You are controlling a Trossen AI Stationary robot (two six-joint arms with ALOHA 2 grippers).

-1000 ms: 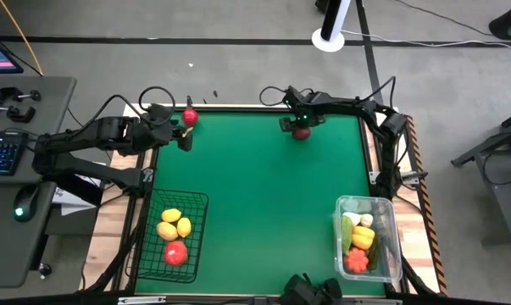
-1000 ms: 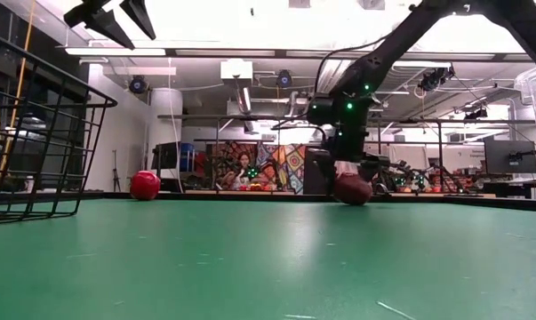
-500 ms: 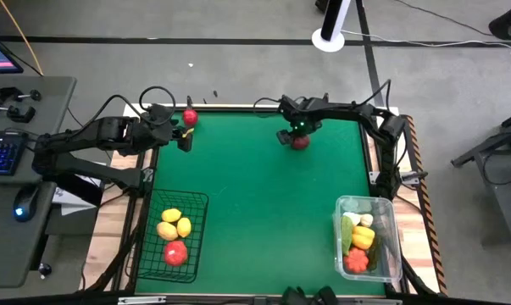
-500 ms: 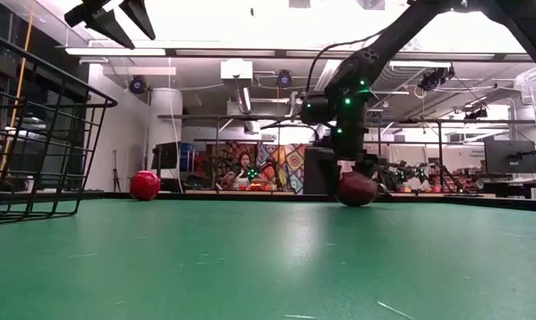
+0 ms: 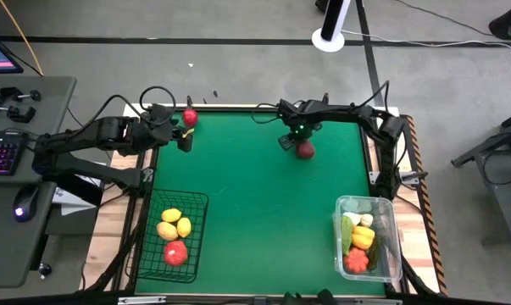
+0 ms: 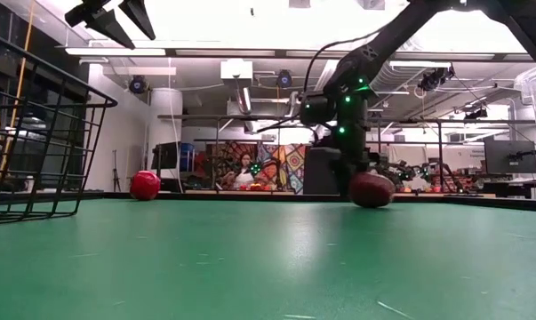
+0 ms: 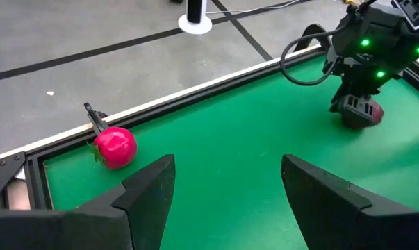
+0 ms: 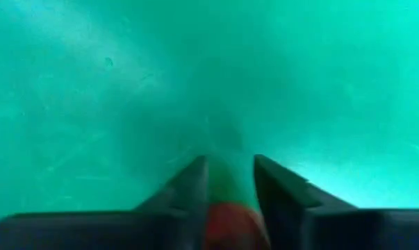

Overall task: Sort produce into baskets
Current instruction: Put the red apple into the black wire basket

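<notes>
Green table: right tool (image 6: 361, 182) closing at red fruit (image 6: 372, 189).

Floor: grey concrete (image 5: 153, 51) crossed by black tape lines (image 5: 196, 40).
Desk: grey, left edge (image 5: 56, 93), with keyboard (image 5: 1, 157) and mouse (image 5: 24, 203).
Lighting: bright ceiling panels (image 6: 250, 22).

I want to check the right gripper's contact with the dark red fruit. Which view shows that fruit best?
The low view: the dark red fruit sits whole on the mat, beside the right gripper. The high view and left wrist view show it small; the right wrist view shows only a sliver between the fingers.
</notes>
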